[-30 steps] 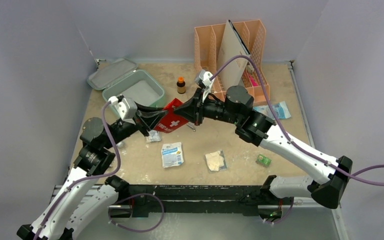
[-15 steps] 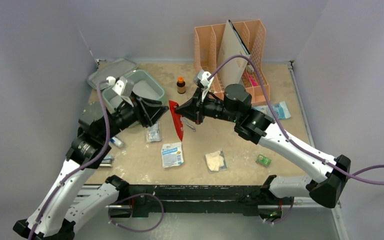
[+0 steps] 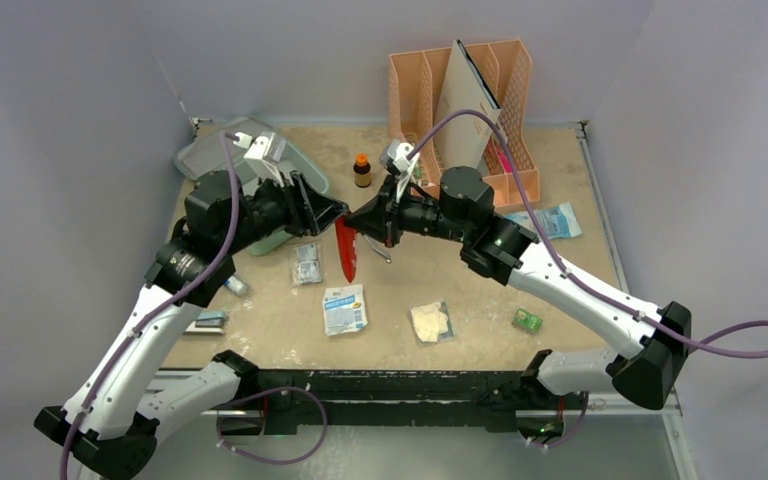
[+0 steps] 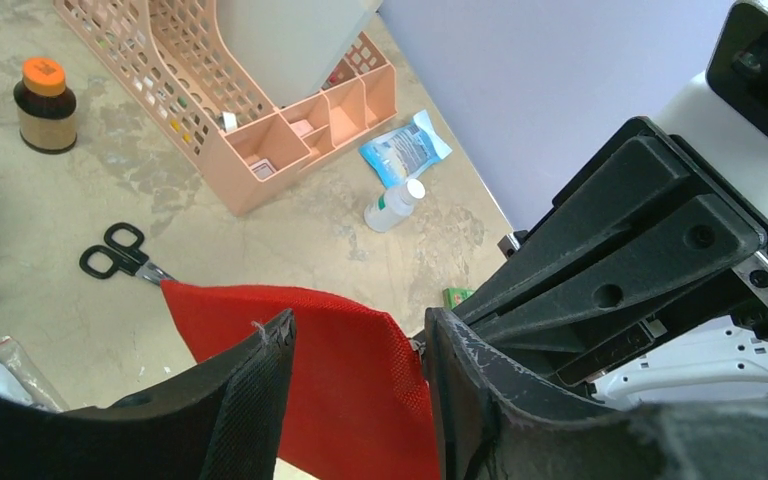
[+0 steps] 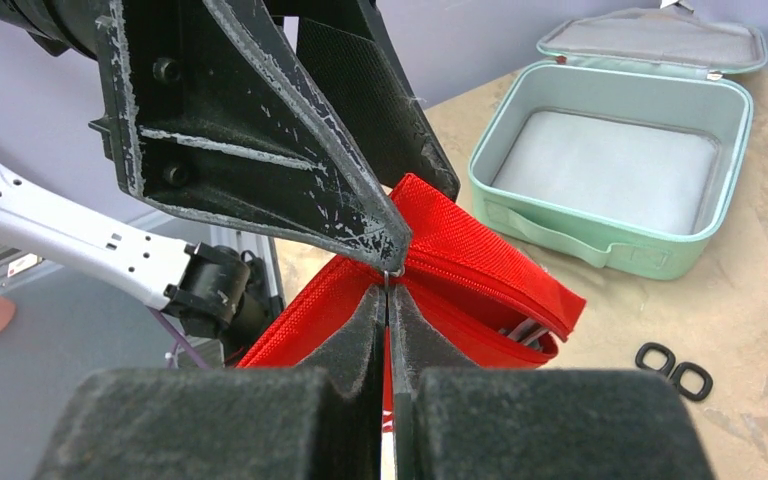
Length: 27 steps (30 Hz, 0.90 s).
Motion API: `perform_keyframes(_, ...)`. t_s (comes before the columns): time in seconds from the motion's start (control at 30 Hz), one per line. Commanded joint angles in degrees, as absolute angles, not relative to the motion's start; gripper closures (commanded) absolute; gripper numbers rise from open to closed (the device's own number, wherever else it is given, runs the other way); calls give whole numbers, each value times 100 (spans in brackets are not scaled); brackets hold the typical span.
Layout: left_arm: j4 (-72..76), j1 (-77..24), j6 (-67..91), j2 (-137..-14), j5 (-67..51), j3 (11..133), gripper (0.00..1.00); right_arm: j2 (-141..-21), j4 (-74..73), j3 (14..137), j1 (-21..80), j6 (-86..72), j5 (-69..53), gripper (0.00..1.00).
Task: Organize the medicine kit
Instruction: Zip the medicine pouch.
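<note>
The medicine kit is a mint-green case lying open with a bare grey liner and its lid folded back. In the top view my left arm hides most of it, and only its lid and a little of its body show. A red pouch hangs on edge above the table, its zipper partly open. My right gripper is shut on the pouch's upper edge. My left gripper stands open right against the red pouch, one fingertip at the zipper pull.
A peach file organizer stands at the back, with a brown orange-capped bottle left of it. Black scissors lie under the pouch. Packets, a small green box, a blue packet and a small white bottle lie around.
My left gripper let go of the pouch, opened, and turned near its top edge. The pouch now hangs on edge from my right gripper, shifted slightly left.
</note>
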<state>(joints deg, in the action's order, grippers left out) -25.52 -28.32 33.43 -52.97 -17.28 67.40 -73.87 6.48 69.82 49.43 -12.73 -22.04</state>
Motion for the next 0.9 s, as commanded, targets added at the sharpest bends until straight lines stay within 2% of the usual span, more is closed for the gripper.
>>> perform_keyframes(0.0,-2495,-2848,3388,-5345,-1538,6848,51,-7395,1157,6987,4939,-1410,-2189,100)
perform_keyframes(0.2,-2239,-2848,3649,-5607,-2079,6838,53,-7483,1112,7055,4938,-1387,-2126,100)
perform_keyframes(0.37,-1876,-2845,3815,-5577,-2259,6627,60,-7544,994,7101,4939,-1314,-2171,100)
perform_keyframes(0.43,-1859,-2848,3788,-5575,-2277,6618,67,-7549,1021,7059,4939,-1321,-2143,100)
perform_keyframes(0.6,-1919,-2848,3569,-5587,-2476,6648,100,-7594,1218,6862,4938,-1444,-2072,100)
perform_keyframes(0.87,-2543,-2847,3123,-5635,-2453,7071,100,-7676,1353,6494,4922,-1654,-2216,100)
